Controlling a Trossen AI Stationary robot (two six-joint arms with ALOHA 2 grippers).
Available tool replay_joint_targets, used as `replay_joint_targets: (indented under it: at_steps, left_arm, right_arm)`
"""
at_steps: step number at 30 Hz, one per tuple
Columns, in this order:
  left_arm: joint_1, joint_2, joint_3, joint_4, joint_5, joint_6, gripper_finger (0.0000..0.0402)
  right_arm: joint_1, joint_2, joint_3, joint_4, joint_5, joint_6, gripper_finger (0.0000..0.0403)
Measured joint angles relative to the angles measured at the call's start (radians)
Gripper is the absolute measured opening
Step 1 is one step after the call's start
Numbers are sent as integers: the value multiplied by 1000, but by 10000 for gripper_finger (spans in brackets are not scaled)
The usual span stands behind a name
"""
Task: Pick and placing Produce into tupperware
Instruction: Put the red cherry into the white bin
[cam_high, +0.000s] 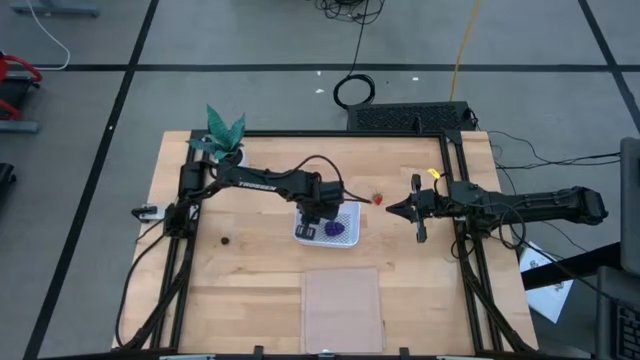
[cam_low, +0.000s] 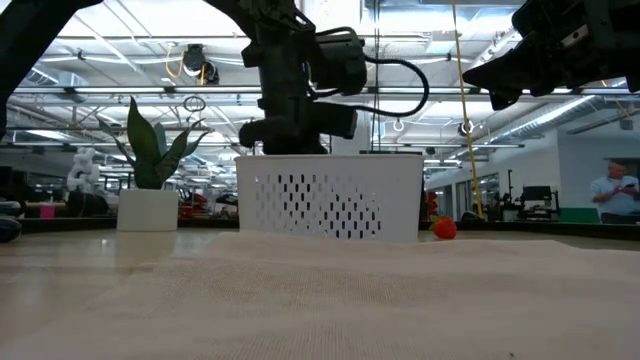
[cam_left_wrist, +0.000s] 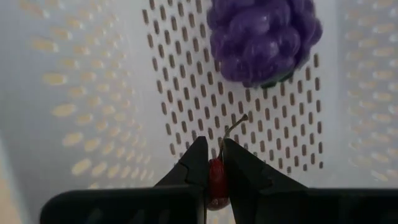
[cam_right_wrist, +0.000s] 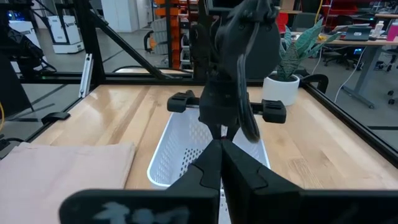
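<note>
The white tupperware (cam_high: 327, 226) stands mid-table, its perforated wall facing the low view (cam_low: 330, 195). A purple lumpy cluster (cam_left_wrist: 261, 37) lies on its dotted base (cam_high: 337, 230). My left gripper (cam_left_wrist: 213, 149) points down into the tupperware (cam_high: 318, 213), shut on a small red fruit. Another red piece (cam_high: 378, 199) rests on the table right of the tupperware (cam_low: 445, 229). A small dark berry (cam_high: 225, 240) lies on the table to the left. My right gripper (cam_high: 397, 210) waits shut and level, right of the tupperware (cam_right_wrist: 221, 152). My left gripper pinches the small red fruit's body (cam_left_wrist: 216, 177) between its two fingers, just behind their tips. The thin stem (cam_left_wrist: 235, 124) sticks out past the fingertips. The fingers come from above, pointing down over the tupperware's perforated base beside the purple cluster.
A potted green plant (cam_high: 225, 135) stands at the table's far left corner. A flat pinkish-beige cloth (cam_high: 342, 305) lies near the front edge. Black frame rails (cam_high: 460, 250) run along the table's sides. Bare wood lies between the tupperware and the cloth.
</note>
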Motion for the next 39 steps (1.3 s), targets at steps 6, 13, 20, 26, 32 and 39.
replay_joint_targets:
  at_steps: [6, 13, 20, 26, 32, 39]
  left_arm:
    - [0, 0, -3, 2, 1, -13, 31]
    - [0, 0, -3, 3, 24, -16, 31]
    - [0, 0, -3, 5, 39, -23, 31]
    - [-2, 0, -4, 6, 39, -10, 31]
    - [-2, 0, -4, 21, 39, -18, 31]
    - [-1, 0, -4, 51, 34, -22, 31]
  right_arm:
    - [0, 0, 0, 0, 0, 0, 0]
    - [0, 0, 0, 0, 0, 0, 0]
    - [0, 0, 0, 0, 0, 0, 0]
    - [0, 0, 0, 0, 0, 2, 0]
    - [0, 0, 0, 0, 0, 3, 0]
    - [0, 0, 0, 0, 0, 3, 0]
